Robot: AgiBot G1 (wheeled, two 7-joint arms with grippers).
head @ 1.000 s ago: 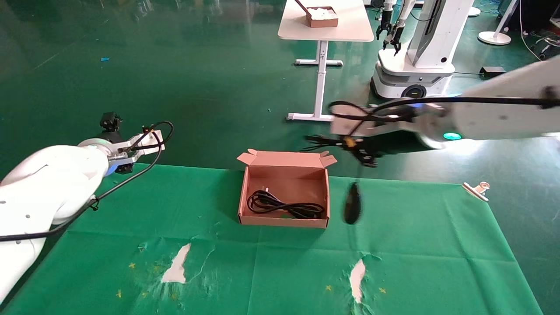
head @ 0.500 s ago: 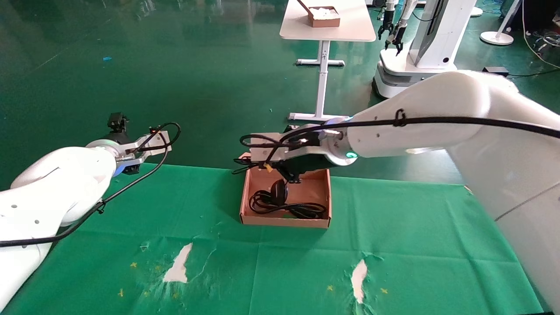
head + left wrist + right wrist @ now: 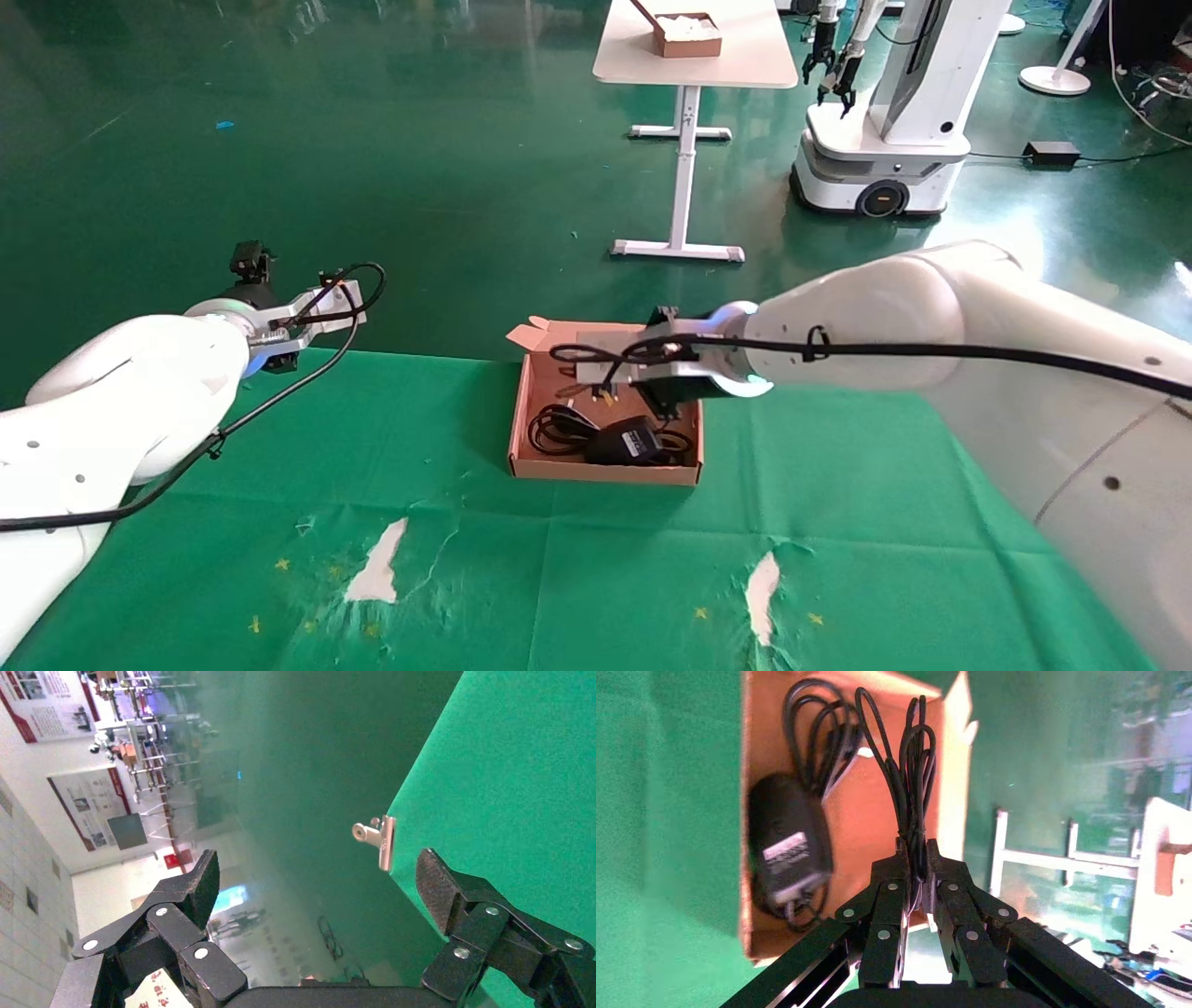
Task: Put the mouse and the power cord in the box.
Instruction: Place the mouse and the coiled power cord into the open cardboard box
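The brown cardboard box (image 3: 521,424) stands open at the middle of the green cloth. Inside it the looped power cord (image 3: 557,431) lies on the left part of the floor. The black mouse (image 3: 626,440) rests in the box upside down, white label up, partly on the cord. My right gripper (image 3: 610,391) hovers over the box, shut on a bundle of the mouse's thin wire (image 3: 909,762). The right wrist view shows the gripper (image 3: 914,848), the mouse (image 3: 787,843), the power cord (image 3: 810,738) and the box floor (image 3: 866,822). My left gripper (image 3: 316,874) is open and empty, parked past the table's far left edge (image 3: 250,266).
A white table (image 3: 694,65) with a smaller brown box (image 3: 687,35) and another robot (image 3: 875,140) stand on the floor behind. The cloth has two torn patches (image 3: 377,564) (image 3: 762,582) near the front. A metal clip (image 3: 379,839) holds the cloth's edge.
My right arm swung left from beside the box to above it and came lower. The mouse, which was dangling by its wire, now lies inside the box. The left arm barely moved.
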